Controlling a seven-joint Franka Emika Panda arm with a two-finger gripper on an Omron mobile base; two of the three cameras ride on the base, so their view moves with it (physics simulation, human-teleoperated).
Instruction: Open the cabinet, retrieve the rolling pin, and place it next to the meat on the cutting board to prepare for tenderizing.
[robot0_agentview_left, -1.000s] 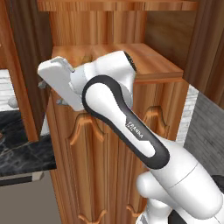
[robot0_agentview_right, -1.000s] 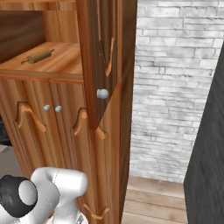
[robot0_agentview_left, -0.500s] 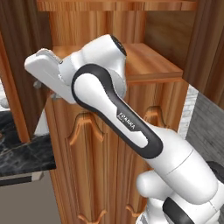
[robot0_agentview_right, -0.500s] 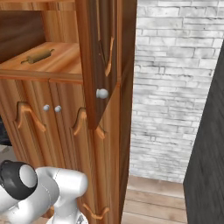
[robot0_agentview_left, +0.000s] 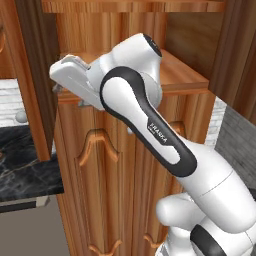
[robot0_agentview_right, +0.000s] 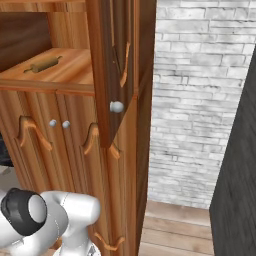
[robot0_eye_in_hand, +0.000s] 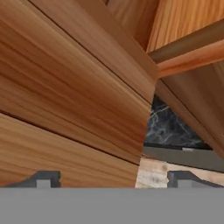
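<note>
Along the open upper compartment of the cabinet (robot0_agentview_right: 75, 115), both carved doors stand swung out to the sides, so the opening step looks done and the shelf is free to reach. Over the last second the base cameras held their place while the arm swung: its hand went out to the left toward the left door, then came back up to the shelf's front left corner. I judge this as clearing the door and lining up for the reach. The arm now rises from the lower right of the left base view, elbow high, forearm pointing left. The gripper (robot0_eye_in_hand: 113, 178) has its jaws spread wide and empty, after a brief narrowing. The rolling pin (robot0_agentview_right: 44, 64) lies untouched on the shelf, toward its back left.
</note>
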